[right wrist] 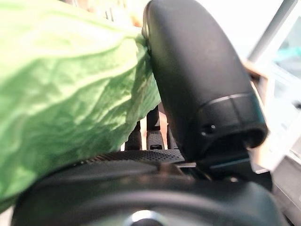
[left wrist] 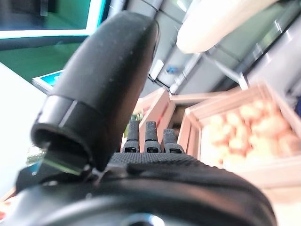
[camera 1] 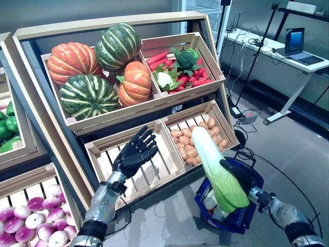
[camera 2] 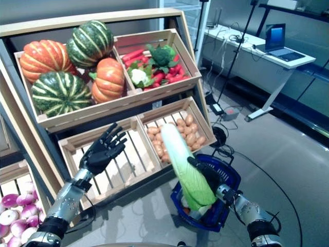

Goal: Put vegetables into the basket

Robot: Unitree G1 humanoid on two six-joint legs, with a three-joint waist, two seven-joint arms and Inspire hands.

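Right hand: right hand (camera 1: 241, 175) has its fingers and thumb closed round the leafy green end of the napa cabbage (camera 1: 213, 164).
Cabbage: tilted, white stem end up over the potato crate (camera 1: 226, 126), green end in the air above the blue basket (camera 1: 254, 177); not yet lying in it.
Left hand: left hand (camera 1: 134, 152) has its fingers spread, empty, hovering over the empty slatted crate (camera 1: 157, 172).
Risk: the grip is on soft leaves with most of the length above it; the cabbage may tip forward onto the potatoes (camera 1: 187, 146) or slide loose, likely if let go while this upright.
Risk 2: the basket looks shorter than the cabbage; it may tip out.
Obstruction: crate front edge just beside the basket.
Surroundings: pumpkins (camera 1: 97, 67) and mixed vegetables (camera 1: 177, 69) on the upper shelf, well apart.
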